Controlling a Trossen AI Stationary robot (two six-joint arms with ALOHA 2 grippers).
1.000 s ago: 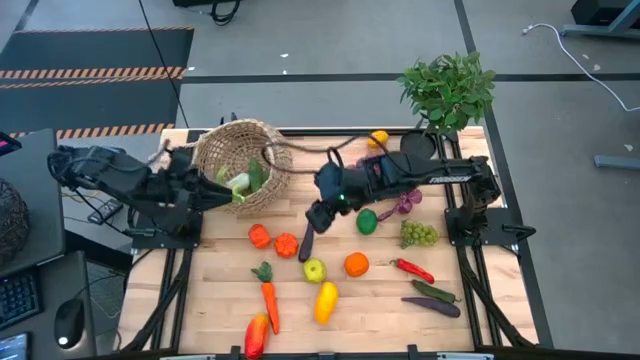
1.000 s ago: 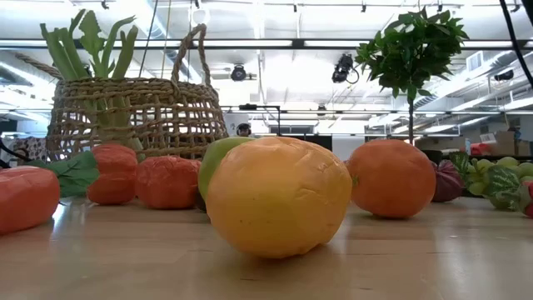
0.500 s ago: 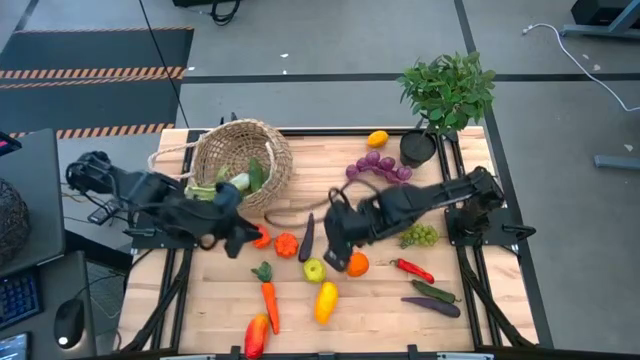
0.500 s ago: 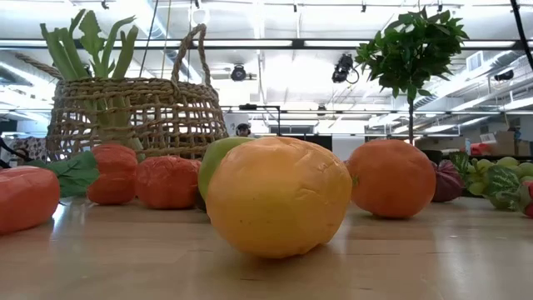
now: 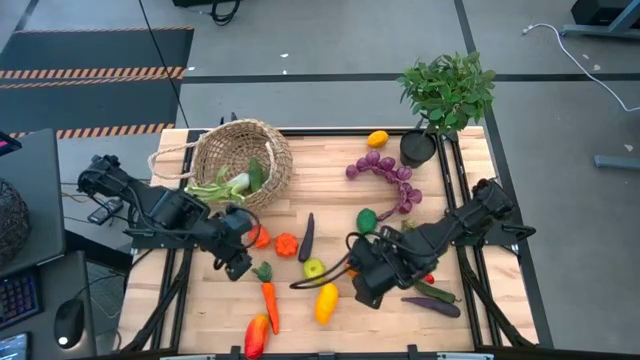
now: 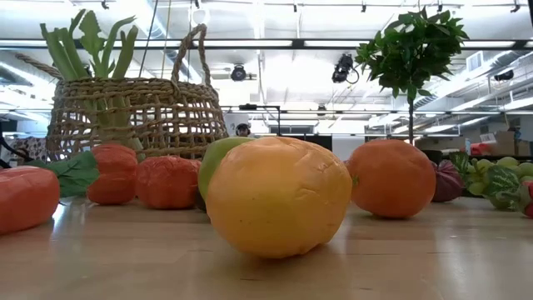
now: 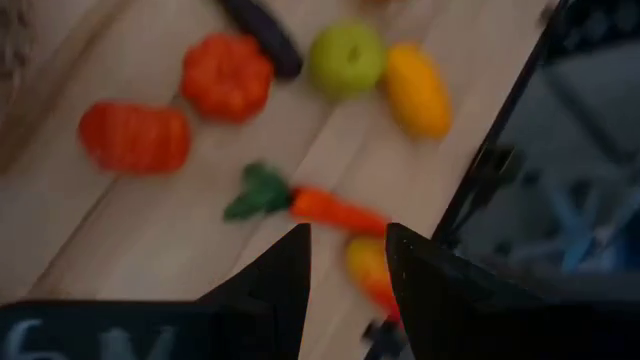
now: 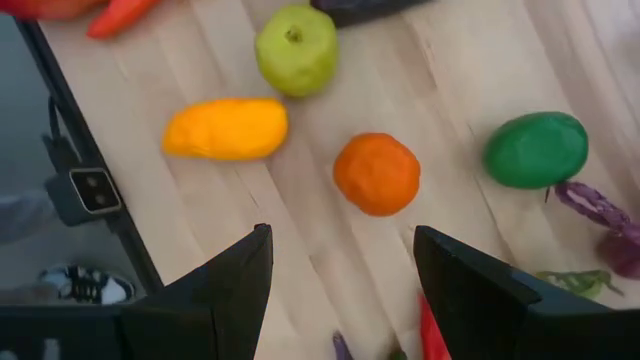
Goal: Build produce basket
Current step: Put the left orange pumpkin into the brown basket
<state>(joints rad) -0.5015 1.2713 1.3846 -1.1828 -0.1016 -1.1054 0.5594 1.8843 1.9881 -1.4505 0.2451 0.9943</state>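
The right gripper (image 5: 366,283), fingers spread wide and empty, hovers over the orange (image 8: 377,173), which lies straight ahead between its fingers. The left gripper (image 5: 238,262), narrowly parted, nears the carrot (image 7: 335,211). The basket (image 5: 240,160) sits well apart at the table's far-left.

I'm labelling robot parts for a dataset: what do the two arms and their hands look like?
Both are dark, nearly black jointed arms with bulky housings. The left hand and right hand each end in two flat, angular black fingers. A thin dark cable loops beside the right arm. No markings are legible.
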